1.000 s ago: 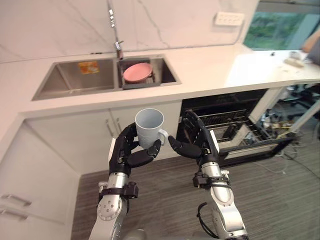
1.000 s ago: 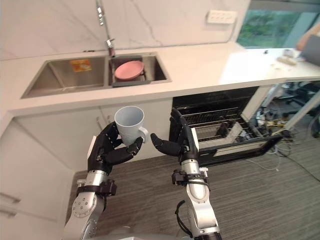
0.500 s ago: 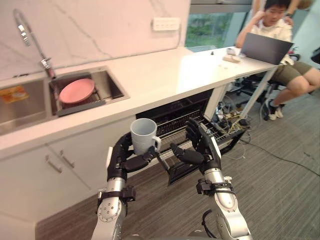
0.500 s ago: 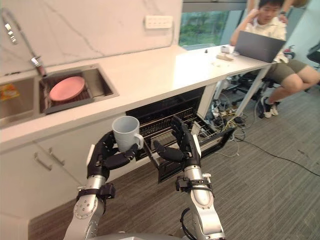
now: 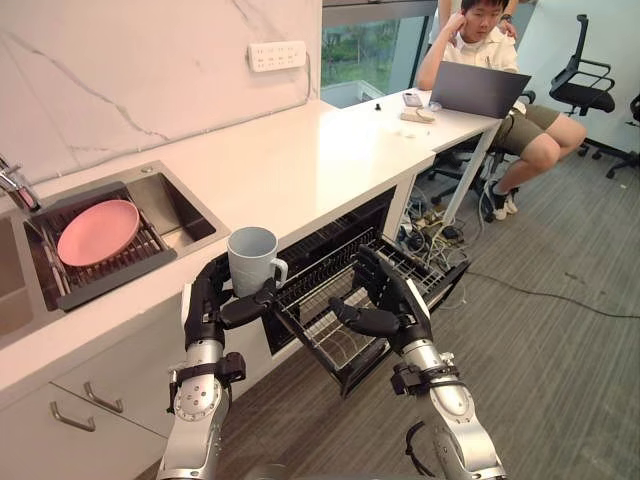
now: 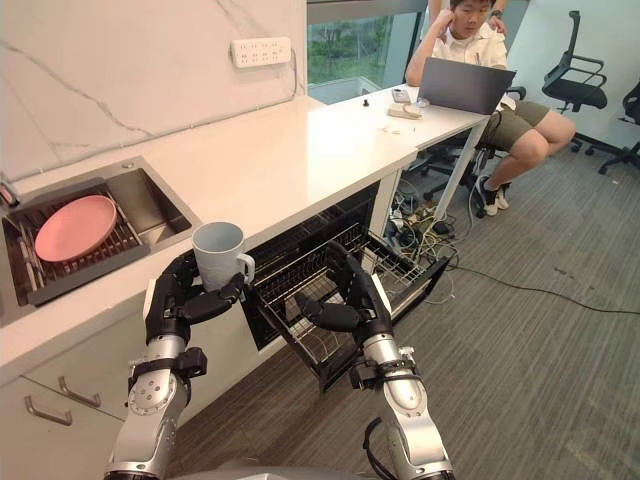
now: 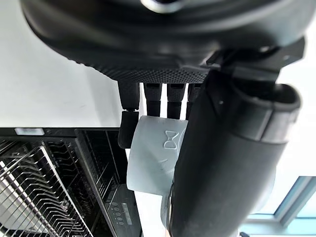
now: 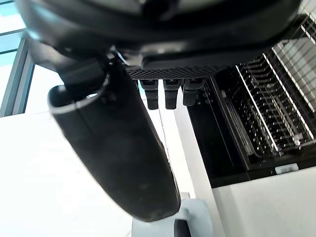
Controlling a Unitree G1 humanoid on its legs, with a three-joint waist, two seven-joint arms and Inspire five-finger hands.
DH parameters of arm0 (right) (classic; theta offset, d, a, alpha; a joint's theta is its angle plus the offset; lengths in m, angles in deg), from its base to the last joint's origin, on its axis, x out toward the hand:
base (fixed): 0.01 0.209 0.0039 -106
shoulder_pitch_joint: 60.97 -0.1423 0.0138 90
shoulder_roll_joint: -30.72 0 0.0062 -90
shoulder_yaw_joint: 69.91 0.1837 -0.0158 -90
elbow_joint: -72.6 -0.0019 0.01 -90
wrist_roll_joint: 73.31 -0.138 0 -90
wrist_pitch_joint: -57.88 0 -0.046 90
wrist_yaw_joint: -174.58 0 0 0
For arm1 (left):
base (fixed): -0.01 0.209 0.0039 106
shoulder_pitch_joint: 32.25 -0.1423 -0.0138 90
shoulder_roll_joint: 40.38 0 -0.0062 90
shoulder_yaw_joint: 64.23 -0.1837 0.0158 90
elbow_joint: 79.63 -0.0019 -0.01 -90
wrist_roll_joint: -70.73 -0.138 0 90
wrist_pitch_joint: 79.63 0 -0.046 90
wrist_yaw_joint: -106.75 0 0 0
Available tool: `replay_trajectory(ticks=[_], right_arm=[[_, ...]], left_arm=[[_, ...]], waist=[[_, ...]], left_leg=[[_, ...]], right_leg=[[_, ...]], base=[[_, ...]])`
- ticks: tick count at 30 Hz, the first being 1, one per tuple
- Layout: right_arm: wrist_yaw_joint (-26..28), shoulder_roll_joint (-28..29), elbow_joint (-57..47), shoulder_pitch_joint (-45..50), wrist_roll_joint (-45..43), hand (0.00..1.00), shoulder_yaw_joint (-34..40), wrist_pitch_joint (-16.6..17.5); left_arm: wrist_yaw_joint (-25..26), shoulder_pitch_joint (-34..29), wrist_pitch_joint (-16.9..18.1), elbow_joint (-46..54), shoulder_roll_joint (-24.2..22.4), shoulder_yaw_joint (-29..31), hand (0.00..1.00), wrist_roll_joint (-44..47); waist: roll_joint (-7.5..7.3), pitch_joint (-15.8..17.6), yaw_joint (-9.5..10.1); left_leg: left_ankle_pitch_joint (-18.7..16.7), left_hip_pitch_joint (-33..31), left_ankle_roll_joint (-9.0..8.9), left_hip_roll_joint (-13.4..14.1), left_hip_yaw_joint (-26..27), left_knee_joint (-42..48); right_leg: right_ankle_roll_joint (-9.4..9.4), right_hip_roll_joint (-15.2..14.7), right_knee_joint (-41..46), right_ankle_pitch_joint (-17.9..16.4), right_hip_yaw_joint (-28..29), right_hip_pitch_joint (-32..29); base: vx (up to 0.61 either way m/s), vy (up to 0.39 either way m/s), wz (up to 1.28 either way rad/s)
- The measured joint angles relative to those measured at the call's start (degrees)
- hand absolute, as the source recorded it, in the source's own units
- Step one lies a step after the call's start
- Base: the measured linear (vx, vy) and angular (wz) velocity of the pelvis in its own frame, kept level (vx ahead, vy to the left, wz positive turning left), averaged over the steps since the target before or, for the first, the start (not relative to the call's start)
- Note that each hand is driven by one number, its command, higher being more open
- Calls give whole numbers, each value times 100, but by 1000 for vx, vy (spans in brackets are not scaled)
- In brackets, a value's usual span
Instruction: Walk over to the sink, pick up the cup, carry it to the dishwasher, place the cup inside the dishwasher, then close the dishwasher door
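Note:
A pale blue cup point(image 5: 250, 260) with a handle stands upright in my left hand point(image 5: 209, 300), whose fingers and thumb curl round its lower part; in the left wrist view the cup point(image 7: 153, 158) shows past the fingers. My right hand point(image 5: 385, 305) hovers open just right of the cup, above the pulled-out wire rack point(image 5: 335, 320) of the dishwasher point(image 5: 345, 235). The dishwasher sits under the white counter with its door point(image 5: 420, 300) lowered.
A sink point(image 5: 160, 205) with a pink plate point(image 5: 97, 232) on a rack lies at the left of the white counter point(image 5: 300, 160). A person sits with a laptop point(image 5: 478, 88) at the counter's far end. Cables lie on the grey floor point(image 5: 560, 350) by the dishwasher.
The view has swung right: the sink has slid left and the open dishwasher now lies right under both hands. The cup stays held in my left hand.

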Motion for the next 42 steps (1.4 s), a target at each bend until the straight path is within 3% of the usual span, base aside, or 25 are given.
replay_trajectory(ticks=[6,14,26,27,37,38,42], right_arm=[[68,-61,-9,-143,-39,90,-258,-17],[65,-45,-30,-545,-31,90,-535,-19],[-440,88,18,-672,72,90,-568,-72],[-479,115,24,-676,78,30,-571,-72],[-884,161,455,-1099,204,30,-606,-78],[-883,164,454,-1101,204,30,-614,-66],[-889,196,454,-1099,219,30,-565,-65]], left_arm=[[-76,49,0,-4,-8,-133,30,-4],[-283,199,0,-4,-98,-573,30,-6],[-458,197,0,-2,-265,-1281,30,0],[-479,197,0,-2,-261,-1338,30,1],[-481,133,-2,112,-265,-1555,30,126],[-441,112,-2,145,-267,-1574,90,126],[-362,76,-2,191,-288,-1598,90,113]], waist=[[-2,-1,-96],[-7,-10,-79],[-6,-31,-69],[-8,-33,-68],[-14,-71,-55],[-14,-72,-56],[-14,-73,-59]], left_leg=[[194,185,-18,-2,172,-383],[283,238,-3,-16,215,-560],[744,538,-22,-64,5,-1285],[780,559,-25,-63,-8,-1339],[903,581,-27,-73,-106,-1531],[903,582,-26,-73,-109,-1532],[909,582,-26,-73,-120,-1540]], right_leg=[[34,38,-182,136,156,-2],[49,40,-291,199,192,-1],[47,33,-315,197,-2,82],[47,36,-315,197,-21,82],[51,38,-345,201,-116,86],[51,38,-347,201,-119,90],[51,38,-347,201,-129,96]], base=[[-36,-3,-17],[-4,-3,-2],[-28,-24,9],[-55,-36,9],[-15,-18,5],[0,0,0],[-8,-3,1]])
